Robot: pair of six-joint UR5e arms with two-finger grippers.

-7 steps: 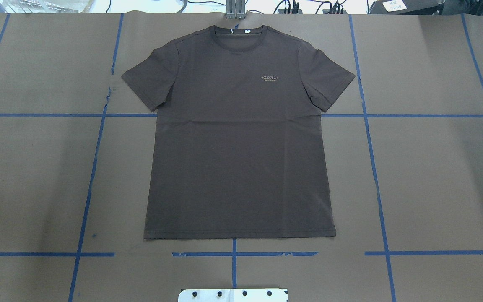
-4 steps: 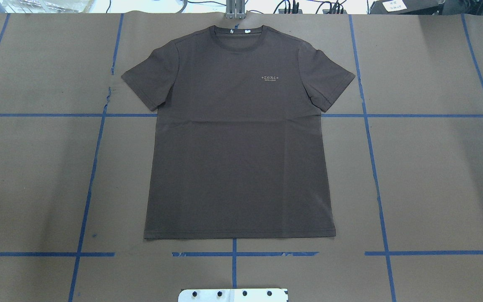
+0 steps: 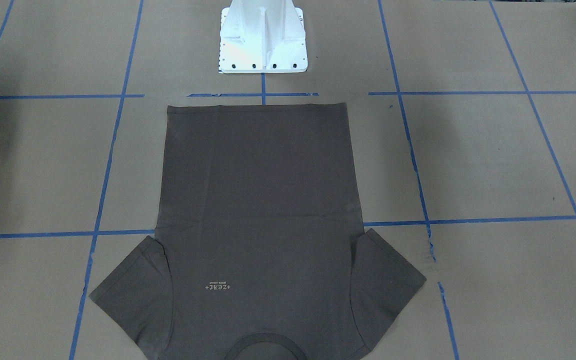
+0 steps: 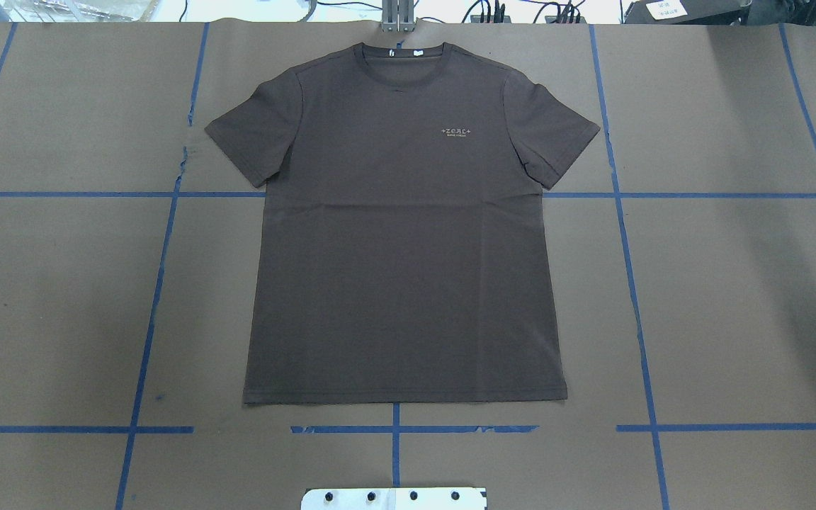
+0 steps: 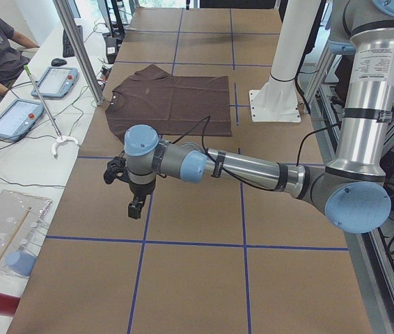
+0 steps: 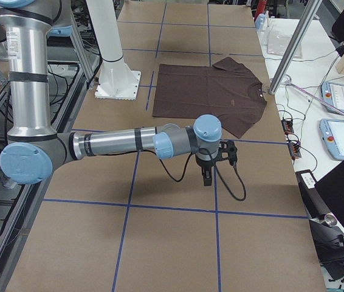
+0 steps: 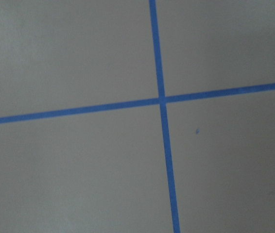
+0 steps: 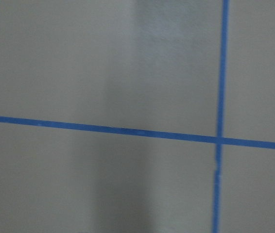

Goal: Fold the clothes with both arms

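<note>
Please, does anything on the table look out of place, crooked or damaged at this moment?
Little stands out. The T-shirt lies flat and straight, both sleeves spread, with only a faint crease below the sleeves. The blue tape beside the sleeve on the overhead view's left is frayed and broken.

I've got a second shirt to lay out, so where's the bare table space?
Wide bare table lies on both sides of the shirt, past its sleeves. Tightest: the narrow strip between its collar and the table edge.
</note>
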